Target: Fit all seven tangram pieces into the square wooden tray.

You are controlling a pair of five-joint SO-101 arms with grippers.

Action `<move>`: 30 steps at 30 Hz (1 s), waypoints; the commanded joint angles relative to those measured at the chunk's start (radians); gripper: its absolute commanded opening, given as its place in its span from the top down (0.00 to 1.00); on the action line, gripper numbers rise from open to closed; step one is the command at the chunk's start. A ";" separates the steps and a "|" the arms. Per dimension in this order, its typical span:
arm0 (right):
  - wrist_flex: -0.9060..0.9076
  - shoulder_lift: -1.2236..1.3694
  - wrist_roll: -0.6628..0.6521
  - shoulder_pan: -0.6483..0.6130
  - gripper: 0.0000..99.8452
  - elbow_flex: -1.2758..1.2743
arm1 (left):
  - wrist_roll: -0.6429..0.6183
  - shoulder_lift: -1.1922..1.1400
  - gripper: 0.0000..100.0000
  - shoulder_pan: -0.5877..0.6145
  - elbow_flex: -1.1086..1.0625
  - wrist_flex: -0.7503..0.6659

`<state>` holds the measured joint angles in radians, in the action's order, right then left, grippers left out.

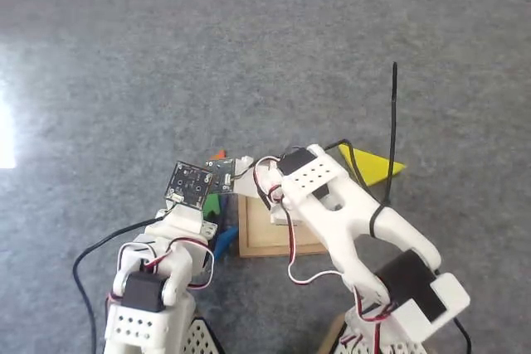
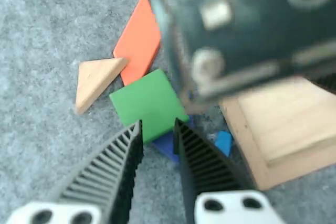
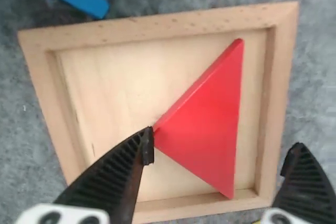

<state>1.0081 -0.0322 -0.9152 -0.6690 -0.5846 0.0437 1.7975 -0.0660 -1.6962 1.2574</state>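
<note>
We see the right gripper (image 3: 223, 148) spread wide over the tray (image 3: 39, 77), holding nothing. One fingertip (image 3: 142, 148) sits right at a corner of the red triangle (image 3: 207, 124), which lies inside the tray, not yet seated, with one corner up on the tray's edge. The left gripper (image 2: 157, 127) hangs beside the tray, its jaws a narrow gap apart and empty, over the near edge of the green square (image 2: 149, 103). Beyond the square, the orange parallelogram (image 2: 139, 43) and a pale wooden triangle (image 2: 97, 77) lie touching. Blue pieces (image 2: 168, 142) peek out by the square's near corner. A yellow triangle (image 1: 373, 165) lies beyond the tray, partly behind the right arm.
</note>
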 commanded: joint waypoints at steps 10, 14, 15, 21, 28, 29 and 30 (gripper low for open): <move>0.047 -0.022 0.021 0.088 0.63 0.043 | 0.002 0.021 0.91 -0.002 0.013 0.005; 0.021 -0.022 0.014 0.054 0.63 -0.021 | 0.002 0.021 0.91 -0.002 0.013 0.005; 0.016 -0.022 0.002 0.050 0.63 -0.032 | 0.002 0.021 0.91 -0.002 0.013 0.005; -0.059 -0.008 0.021 0.054 0.63 -0.054 | 0.002 0.021 0.91 -0.002 0.013 0.005; -0.122 -0.008 0.023 0.090 0.63 -0.048 | 0.002 0.021 0.91 -0.002 0.013 0.005; -0.131 -0.008 0.023 0.110 0.63 -0.043 | 0.002 0.021 0.91 -0.002 0.013 0.005; -0.131 -0.007 0.023 0.127 0.63 -0.032 | 0.002 0.021 0.91 -0.002 0.013 0.005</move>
<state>0.9053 -0.0322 -0.9060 -0.5923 -0.6460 0.0437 1.7975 -0.0660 -1.6962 1.2574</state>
